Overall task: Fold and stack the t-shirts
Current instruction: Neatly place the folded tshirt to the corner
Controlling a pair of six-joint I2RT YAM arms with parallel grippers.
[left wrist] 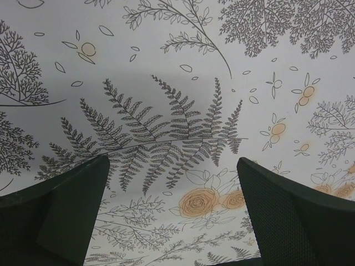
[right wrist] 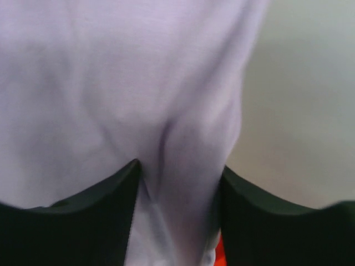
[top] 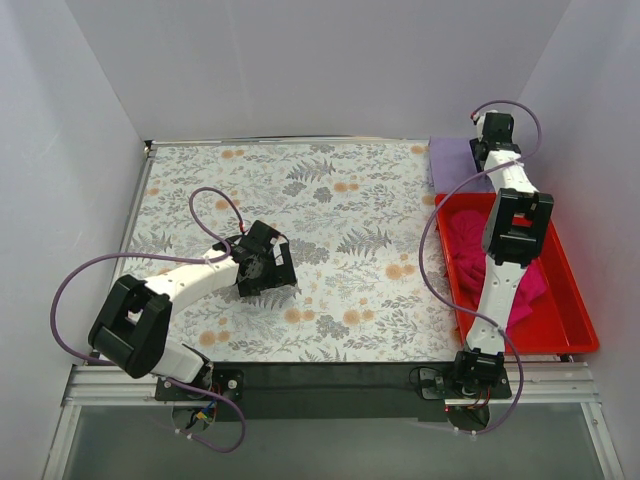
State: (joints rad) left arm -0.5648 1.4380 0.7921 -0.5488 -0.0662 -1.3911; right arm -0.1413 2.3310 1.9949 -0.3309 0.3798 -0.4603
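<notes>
Top: high at 6 o'clock, facing down on the whole tablecloth (top: pixel 340 300). Left wrist: close over that cloth, 9 o'clock. Right wrist: nearly against the lavender t-shirt (right wrist: pixel 111 83), 2 o'clock.

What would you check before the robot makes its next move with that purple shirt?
1. Fabric caught: no, the right jaws are opening at the soft lavender purple t-shirt.
2. Grip firmness: cannot tell.
3. Left jaws free: ok, open and empty over the grey-and-orange floral tablecloth.
4. Magenta pink t-shirt out of the way: ok, lying in the red plastic bin.
5. White t-shirt found: cannot tell, none in view.
</notes>
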